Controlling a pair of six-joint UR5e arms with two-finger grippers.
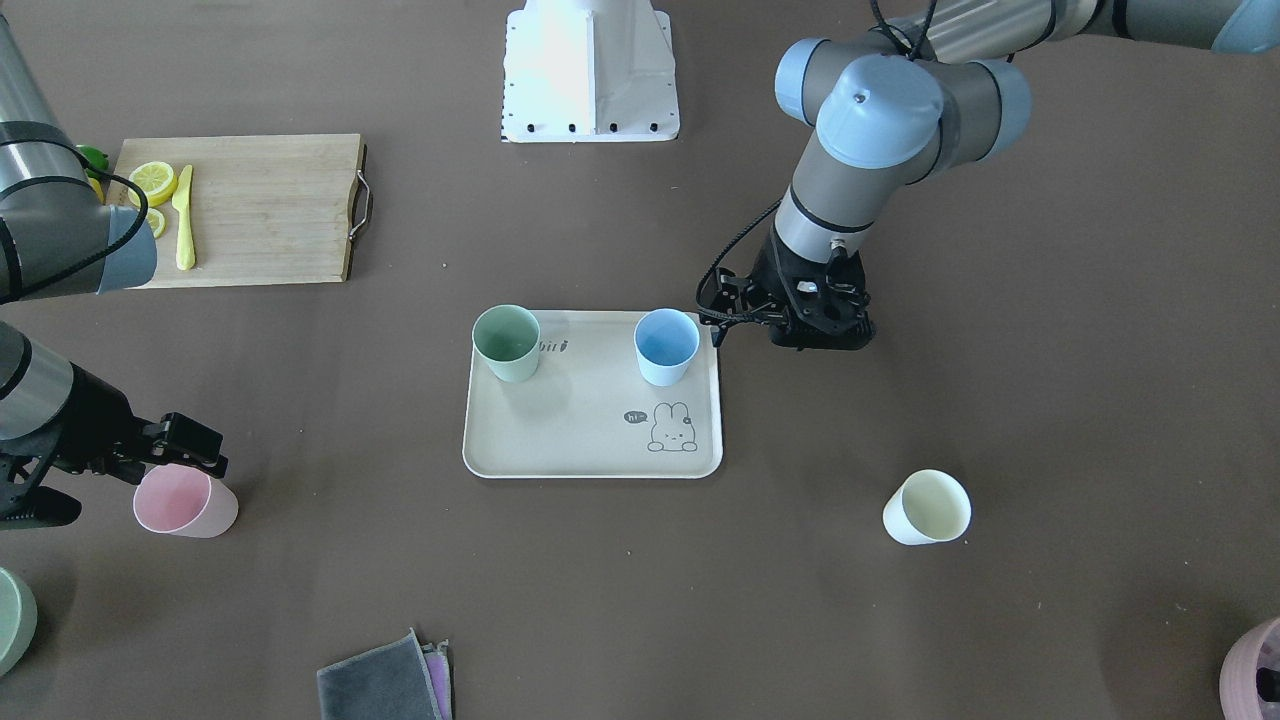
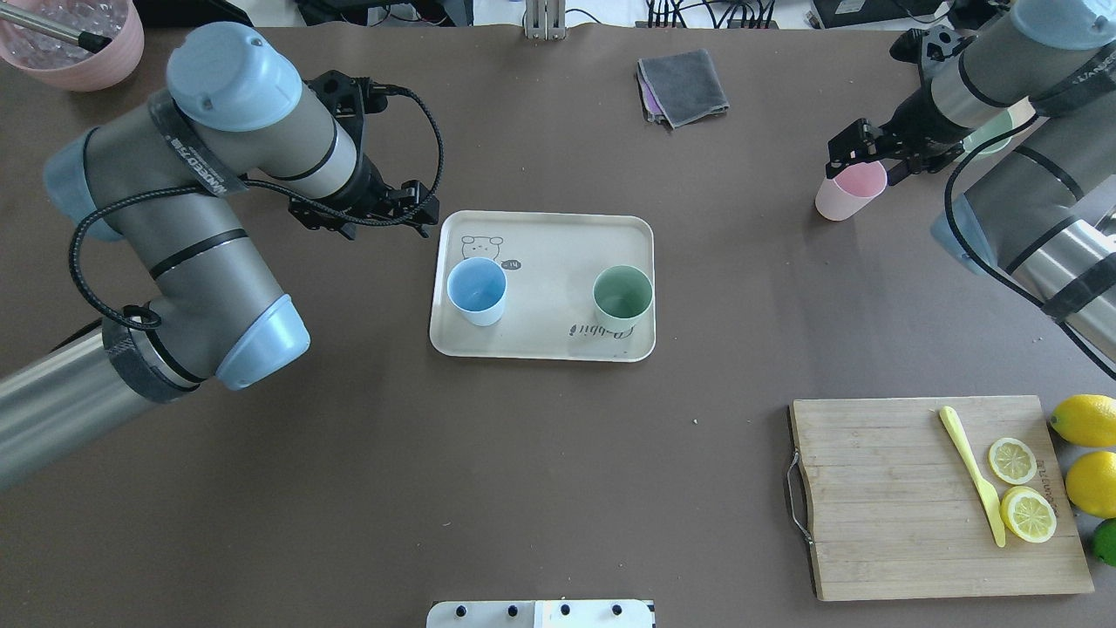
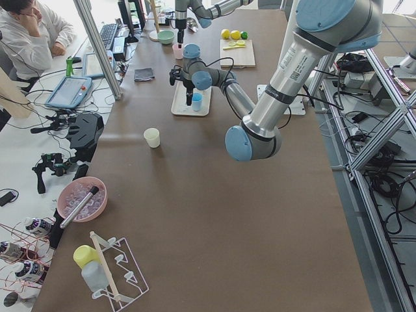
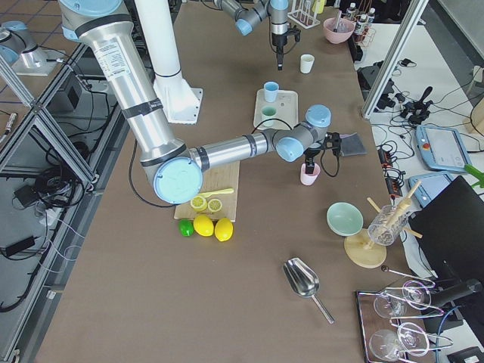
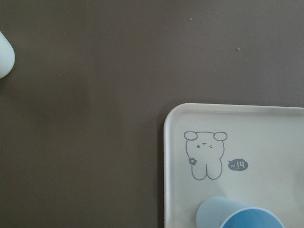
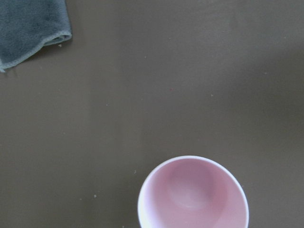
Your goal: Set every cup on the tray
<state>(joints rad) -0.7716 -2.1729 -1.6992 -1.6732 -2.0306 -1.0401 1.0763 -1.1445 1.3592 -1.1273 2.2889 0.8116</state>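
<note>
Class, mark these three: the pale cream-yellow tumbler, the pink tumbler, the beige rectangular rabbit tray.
Pale cream-yellow tumbler (image 1: 927,507): front-facing view, inner wall.
Pink tumbler (image 6: 192,194): right wrist view, inner bottom.
Beige rectangular rabbit tray (image 1: 570,430): front-facing view, bare floor.

Tray (image 1: 580,430) holds green (image 1: 506,342), blue (image 1: 667,346) cups; pink (image 1: 185,502), cream (image 1: 927,507) cups outside.

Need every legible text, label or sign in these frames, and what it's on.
"hi~": speech bubble beside the bunny drawing on the tray.
"Rabbit": script on the tray, upside down in the overhead view; in the front view the green cup hides its start.
Strap label on the left arm: blurred, unreadable.
Mark on the cutting board by the lemon slices: too small to read.
</note>
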